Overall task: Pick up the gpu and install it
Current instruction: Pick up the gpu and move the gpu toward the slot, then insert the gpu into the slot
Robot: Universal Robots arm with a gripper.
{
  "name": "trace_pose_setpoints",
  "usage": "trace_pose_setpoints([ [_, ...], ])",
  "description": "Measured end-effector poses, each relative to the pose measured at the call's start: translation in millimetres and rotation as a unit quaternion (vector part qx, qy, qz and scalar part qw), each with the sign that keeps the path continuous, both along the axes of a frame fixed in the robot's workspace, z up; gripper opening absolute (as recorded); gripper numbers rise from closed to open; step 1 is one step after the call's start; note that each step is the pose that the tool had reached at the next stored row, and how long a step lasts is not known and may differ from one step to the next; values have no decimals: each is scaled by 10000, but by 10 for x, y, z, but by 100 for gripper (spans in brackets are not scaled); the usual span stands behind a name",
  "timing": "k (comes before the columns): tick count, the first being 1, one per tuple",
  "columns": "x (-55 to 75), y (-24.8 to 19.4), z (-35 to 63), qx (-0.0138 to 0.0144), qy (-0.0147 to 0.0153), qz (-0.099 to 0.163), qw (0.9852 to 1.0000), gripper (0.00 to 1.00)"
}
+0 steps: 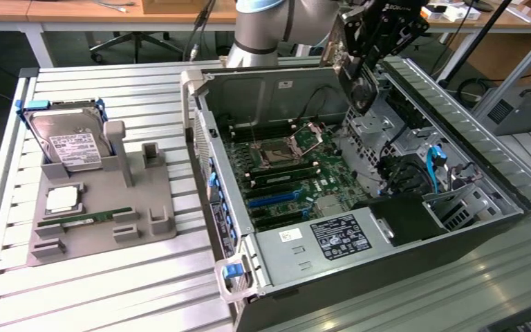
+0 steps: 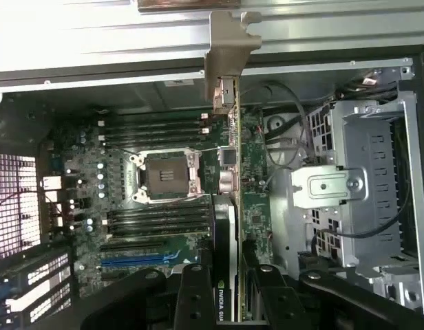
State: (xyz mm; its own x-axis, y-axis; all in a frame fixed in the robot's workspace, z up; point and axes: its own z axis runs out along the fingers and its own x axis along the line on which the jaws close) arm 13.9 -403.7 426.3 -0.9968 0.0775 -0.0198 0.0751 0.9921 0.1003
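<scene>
My gripper is shut on the gpu, a dark flat card that hangs edge-down above the far side of the open computer case. In the wrist view the gpu runs edge-on away from the gripper, with its silver metal bracket at the far end and black fingers on both sides of it. The card hovers over the motherboard, beside the bare CPU socket. It touches no slot.
A grey holder tray at the exterior view's left carries a silver hard drive, a green RAM stick and a small white-topped chip. Inside the case sit a metal drive cage, blue cables and a grey power supply.
</scene>
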Motion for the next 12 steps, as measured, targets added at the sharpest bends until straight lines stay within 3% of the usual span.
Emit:
trace_pose_setpoints([
  [3, 243, 0, -1, 0, 0, 99, 10000, 27],
  [12, 255, -1, -1, 0, 0, 116, 9999, 27],
])
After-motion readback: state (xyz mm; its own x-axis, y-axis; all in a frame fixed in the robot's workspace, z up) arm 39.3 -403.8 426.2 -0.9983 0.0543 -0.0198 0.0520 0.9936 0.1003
